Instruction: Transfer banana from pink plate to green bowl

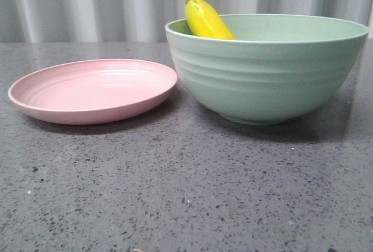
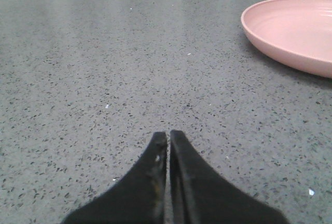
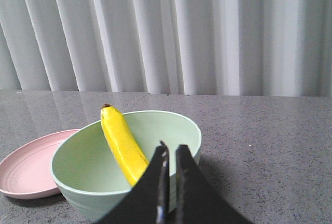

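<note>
- I see the banana (image 1: 206, 20) inside the green bowl (image 1: 268, 71), leaning against the bowl's wall on the side nearest the pink plate (image 1: 93, 91), its dark tip poking above the rim.
- The plate sits just beside the bowl on the grey table (image 1: 186, 193), and nothing lies on it.
- My left gripper (image 2: 168, 136) hangs low over bare table, away from the bowl with the plate between; its jaws are pressed nearly together with nothing in them.
- My right gripper (image 3: 170, 151) hovers above the bowl's near rim, jaws drawn to a narrow slit, holding nothing.
- By my reading the transfer is done; the banana rests free of both grippers.
- If I had to take it again, I judge it light, stiff and glossy, so likely slippery. I would grip across the plump middle, not the tapered tip, and squeeze gently.
- The lean against the bowl's wall looks stable enough, though a bump to the bowl could slide it down.
</note>
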You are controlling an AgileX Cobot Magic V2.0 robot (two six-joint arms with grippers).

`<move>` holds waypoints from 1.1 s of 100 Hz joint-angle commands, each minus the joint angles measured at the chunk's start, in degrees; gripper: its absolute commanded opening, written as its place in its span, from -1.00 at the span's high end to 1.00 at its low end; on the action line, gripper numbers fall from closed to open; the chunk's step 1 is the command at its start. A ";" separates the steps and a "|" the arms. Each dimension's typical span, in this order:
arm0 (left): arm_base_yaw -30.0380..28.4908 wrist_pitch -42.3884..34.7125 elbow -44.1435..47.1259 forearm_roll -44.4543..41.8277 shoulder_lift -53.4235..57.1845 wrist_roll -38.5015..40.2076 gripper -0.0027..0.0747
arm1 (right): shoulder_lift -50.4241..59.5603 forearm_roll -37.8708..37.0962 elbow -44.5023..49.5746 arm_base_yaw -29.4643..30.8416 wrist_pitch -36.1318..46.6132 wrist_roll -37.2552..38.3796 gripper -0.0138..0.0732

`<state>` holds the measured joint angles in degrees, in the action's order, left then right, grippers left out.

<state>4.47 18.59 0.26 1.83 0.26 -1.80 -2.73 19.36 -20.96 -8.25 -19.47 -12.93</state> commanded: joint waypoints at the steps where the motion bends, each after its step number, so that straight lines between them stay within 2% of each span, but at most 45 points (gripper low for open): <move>1: -0.13 -3.75 0.47 0.63 1.66 0.78 0.98 | -0.62 0.32 -1.27 0.00 4.31 -0.30 0.83; 86: -0.13 -3.75 0.47 0.63 1.66 0.78 0.98 | -0.62 -0.22 -0.93 0.51 4.73 -0.30 0.83; 98: -0.13 -3.75 0.47 0.63 1.66 0.78 0.98 | -0.62 -3.07 2.78 2.29 11.91 0.11 0.83; 106: -0.13 -3.75 0.47 0.63 1.66 0.78 0.98 | -0.62 -5.19 7.42 3.61 21.13 2.93 0.83; 110: -0.13 -3.75 0.47 0.63 1.66 0.78 0.98 | -0.62 -8.79 9.76 4.23 26.38 5.79 0.83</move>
<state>4.47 18.59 0.26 1.83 0.26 -1.54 -2.73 15.36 -13.75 -5.44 -7.05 -11.15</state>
